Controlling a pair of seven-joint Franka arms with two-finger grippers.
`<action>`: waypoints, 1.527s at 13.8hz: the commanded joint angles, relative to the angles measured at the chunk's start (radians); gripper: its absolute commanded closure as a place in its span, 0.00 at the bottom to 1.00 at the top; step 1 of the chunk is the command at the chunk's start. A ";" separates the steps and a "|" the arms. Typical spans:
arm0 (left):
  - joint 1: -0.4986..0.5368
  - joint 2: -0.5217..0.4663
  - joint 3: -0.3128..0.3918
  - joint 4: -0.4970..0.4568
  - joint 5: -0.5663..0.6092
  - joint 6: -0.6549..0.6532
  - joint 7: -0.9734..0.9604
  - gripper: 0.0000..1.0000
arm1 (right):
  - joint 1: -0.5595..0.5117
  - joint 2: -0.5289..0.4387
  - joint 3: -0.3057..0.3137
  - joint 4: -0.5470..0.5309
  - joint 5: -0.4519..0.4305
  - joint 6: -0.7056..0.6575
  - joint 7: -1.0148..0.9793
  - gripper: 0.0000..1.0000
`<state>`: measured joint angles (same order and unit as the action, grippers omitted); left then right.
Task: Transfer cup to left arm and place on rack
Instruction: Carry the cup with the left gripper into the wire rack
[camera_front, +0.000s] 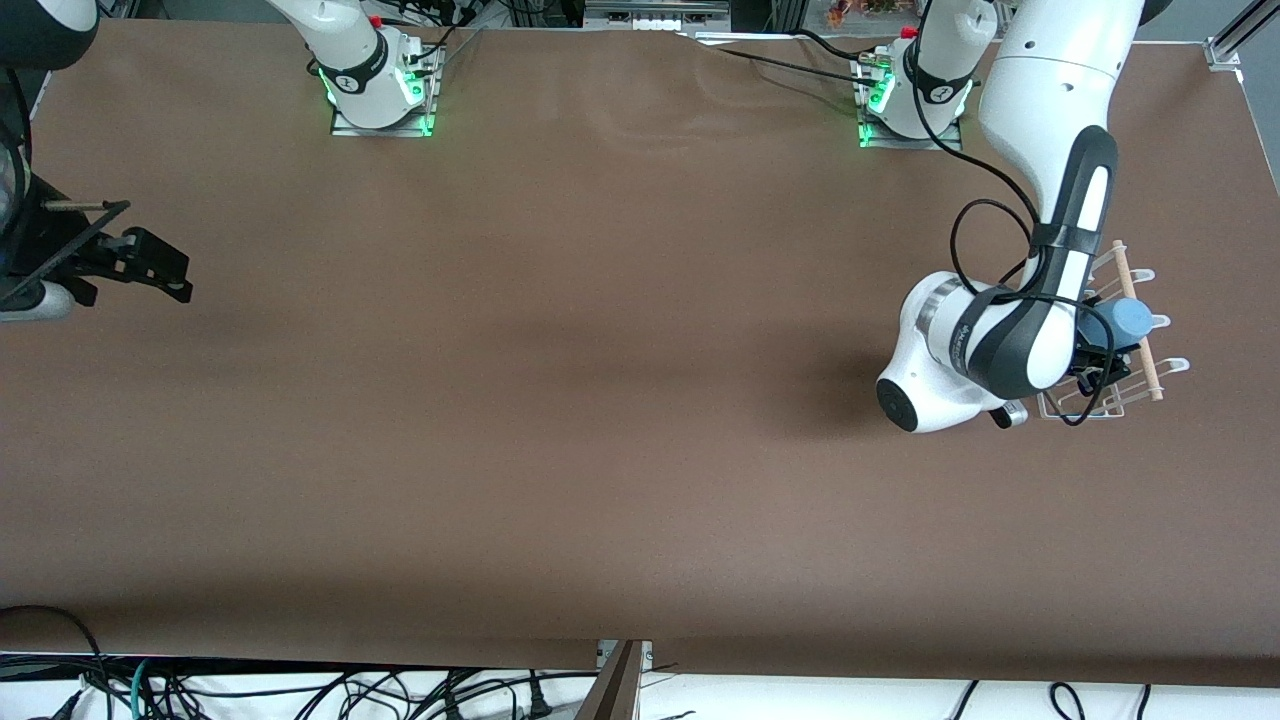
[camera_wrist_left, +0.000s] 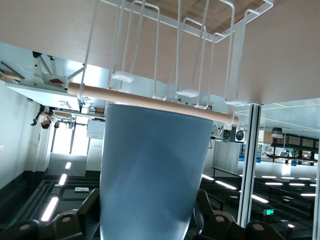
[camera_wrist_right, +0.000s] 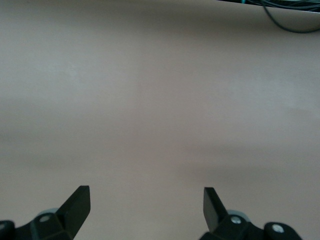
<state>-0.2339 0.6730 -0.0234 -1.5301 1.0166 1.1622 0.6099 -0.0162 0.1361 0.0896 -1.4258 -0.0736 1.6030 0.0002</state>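
Observation:
The light-blue cup (camera_front: 1133, 320) is held at the white wire rack (camera_front: 1137, 274), against its wooden dowel (camera_front: 1152, 375), at the left arm's end of the table. My left gripper (camera_front: 1098, 355) is at the rack, shut on the cup. In the left wrist view the cup (camera_wrist_left: 150, 165) fills the space between the black fingers (camera_wrist_left: 90, 215), its rim touching the dowel (camera_wrist_left: 150, 101) with the rack's prongs (camera_wrist_left: 234, 65) past it. My right gripper (camera_front: 165, 270) waits open and empty over the table's edge at the right arm's end; its wrist view shows the gripper (camera_wrist_right: 146, 200) above bare table.
The brown table (camera_front: 600, 400) stretches between the two arms. Both arm bases (camera_front: 380, 90) stand along the table's edge farthest from the front camera. Cables (camera_front: 300, 690) hang below the nearest edge.

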 joint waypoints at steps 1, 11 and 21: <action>0.076 -0.013 -0.006 0.002 0.023 0.022 -0.025 0.92 | -0.013 -0.052 -0.002 -0.045 -0.021 -0.053 -0.069 0.00; 0.085 0.029 -0.006 0.002 0.030 0.090 -0.104 0.91 | -0.016 -0.044 -0.010 -0.031 -0.011 -0.107 -0.078 0.00; 0.123 0.045 -0.006 0.002 0.023 0.133 -0.113 0.00 | -0.018 -0.038 -0.014 -0.027 -0.005 -0.107 -0.078 0.00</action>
<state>-0.1284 0.7129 -0.0246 -1.5288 1.0170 1.2809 0.5036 -0.0253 0.1114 0.0711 -1.4408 -0.0831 1.5017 -0.0583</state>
